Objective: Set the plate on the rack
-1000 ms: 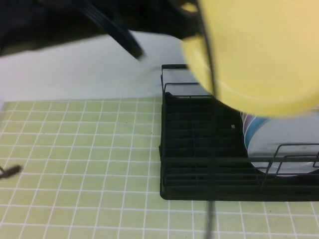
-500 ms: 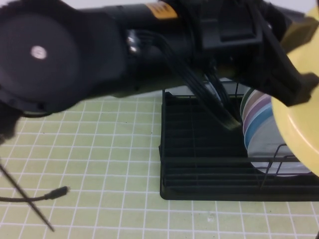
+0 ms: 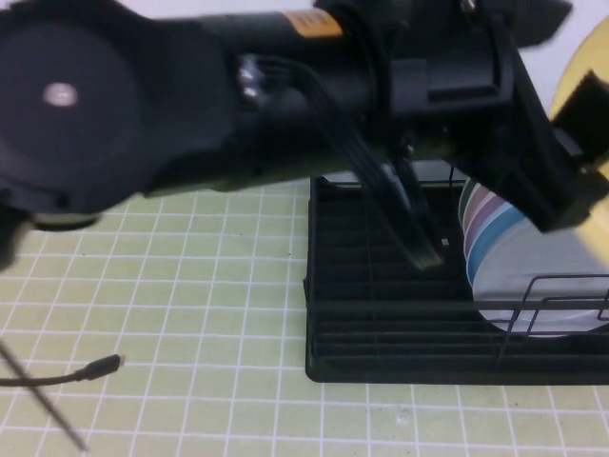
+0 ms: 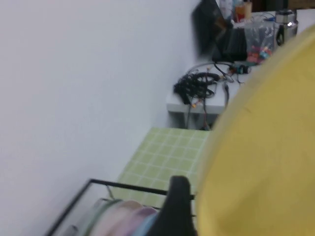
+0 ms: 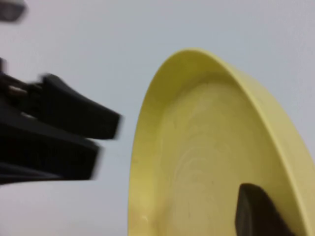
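A: Where is the round yellow plate (image 5: 197, 157) to be found?

B: It is held in the air, on edge, over the right part of the black wire rack (image 3: 381, 324). No slot has been entered yet. Several round plates of different colours are stood in the rack's right side.

A: By what is it gripped?

B: The right hand (image 5: 258, 210) is clamped on its rim, with one finger laid on the inner face. The left hand (image 5: 106, 142) is seen spread and apart from the rim, just beside it. That part is blurred, so this is said with some caution.

A: How is it expected to handle?

B: It is judged stiff, fairly light and glossy, so slipping is to be feared. A pinch at the rim, opposite the edge going down, is thought best, so that edge is left free for the wires. The green gridded bench (image 3: 171, 286) is not touched by it.
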